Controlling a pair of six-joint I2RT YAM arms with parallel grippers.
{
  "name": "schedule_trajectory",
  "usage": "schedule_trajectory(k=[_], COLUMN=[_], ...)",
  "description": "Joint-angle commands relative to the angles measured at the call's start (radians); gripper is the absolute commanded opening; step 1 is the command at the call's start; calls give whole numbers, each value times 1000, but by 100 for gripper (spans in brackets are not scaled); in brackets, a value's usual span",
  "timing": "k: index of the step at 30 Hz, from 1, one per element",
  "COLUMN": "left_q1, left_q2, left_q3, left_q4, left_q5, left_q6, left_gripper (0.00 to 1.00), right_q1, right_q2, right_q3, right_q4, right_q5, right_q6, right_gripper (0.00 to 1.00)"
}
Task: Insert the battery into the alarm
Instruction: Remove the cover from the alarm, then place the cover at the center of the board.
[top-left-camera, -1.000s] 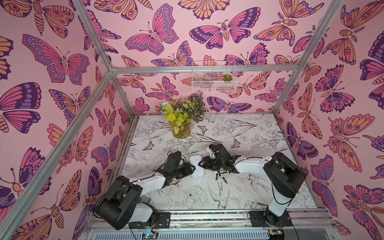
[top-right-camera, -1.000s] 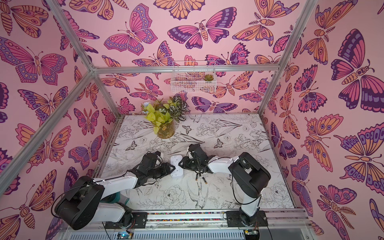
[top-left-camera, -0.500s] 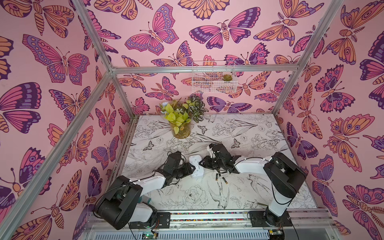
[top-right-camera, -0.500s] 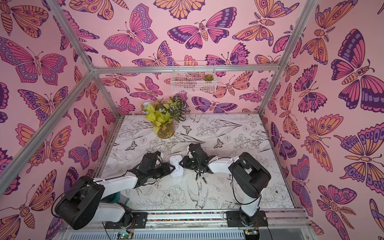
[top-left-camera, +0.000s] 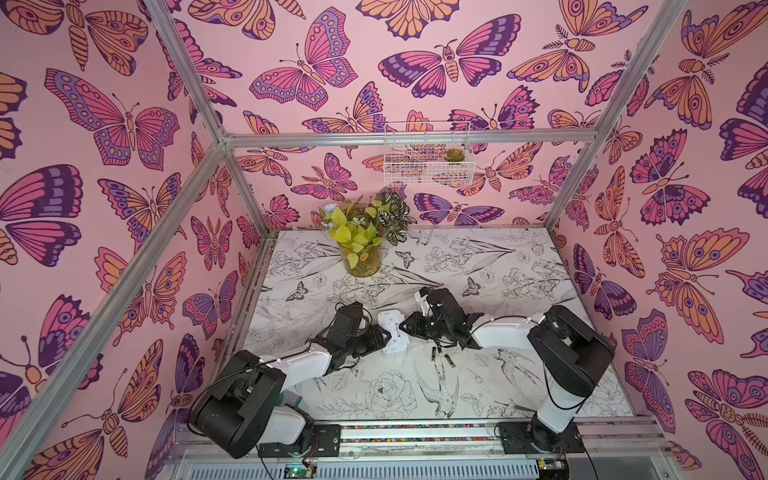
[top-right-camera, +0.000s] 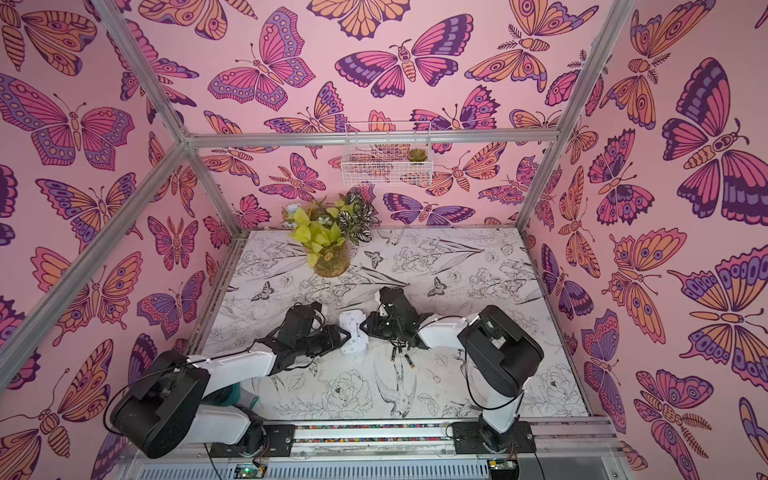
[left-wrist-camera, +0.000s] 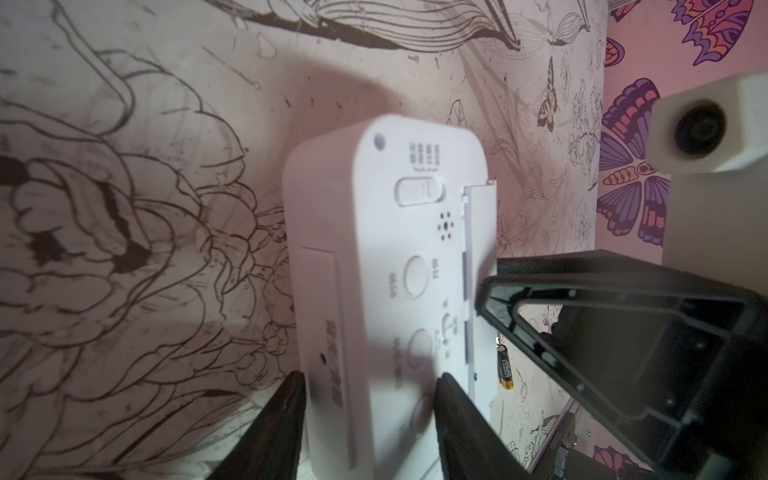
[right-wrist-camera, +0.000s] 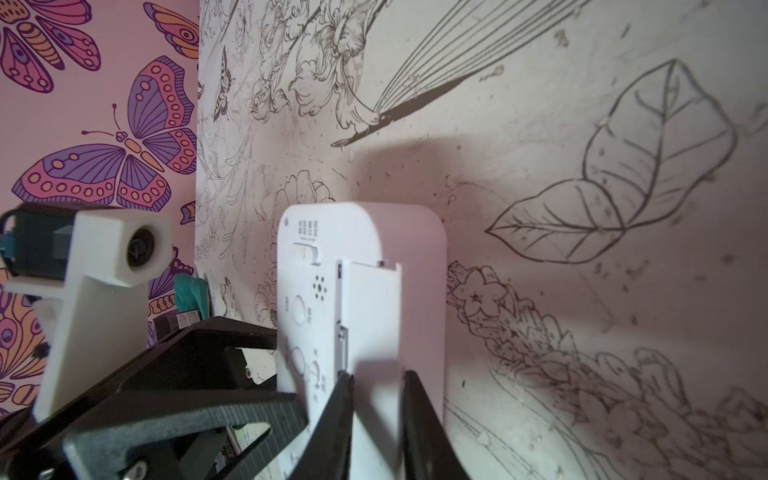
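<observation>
The white alarm (top-left-camera: 392, 332) (top-right-camera: 352, 332) lies back-up at mid-table between both arms. My left gripper (top-left-camera: 384, 337) (left-wrist-camera: 370, 386) is shut on the alarm (left-wrist-camera: 374, 257), with one finger on each long side. The battery cover (right-wrist-camera: 372, 316) (left-wrist-camera: 482, 232) stands raised from the alarm's back. My right gripper (top-left-camera: 405, 327) (right-wrist-camera: 377, 378) has its fingers pressed against both faces of that cover. Three batteries (top-left-camera: 433, 354) (top-left-camera: 450, 360) lie loose on the table just in front of the right gripper. One battery (left-wrist-camera: 504, 368) shows in the left wrist view.
A glass pot of leafy plants (top-left-camera: 360, 259) stands at the back left of the table. A white wire basket (top-left-camera: 428, 160) hangs on the back wall. Butterfly-patterned walls close in the table on three sides.
The right gripper's jaws have narrowed onto the raised battery cover. Both arms and the alarm have stayed nearly in place.
</observation>
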Motion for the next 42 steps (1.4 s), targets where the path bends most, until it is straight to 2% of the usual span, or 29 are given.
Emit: schedule_trajectory(k=[1,7,18,23,28,32,36,42], left_q1=[3,4,4,4,4,6,7,10], left_q2=[7,7,2,-11,-37,-56,-68,-76], left_q3=[0,7,11,29,54,72,83,80], left_q4=[-76,-87,-97,-111,-123,-134,-152,-170], left_q5=[-32,-37,-41,-40,-40,-39,-59,-118], left_q6=[23,29,30,45,56,58,58,45], left_gripper=[52,52,52,53,56,64,65,66], right_q1=[-3,-3,-3,-3,-26,-131,-264,-449], right_q2=[-10,-20,-71,-146,-288,-373,-410,-375], right_q3=[-17,-12,-14,-18,-34,-74,-105,-196], right_q4=[-45,-48,-47,-62,-200,-317,-442,-379], right_q5=[-6,-8,-37,-41,44,84,135,29], right_q6=[-9,-12,3,-12,-96,-142,-200,-183], right_gripper=[19,18,5,1,0,0,0,0])
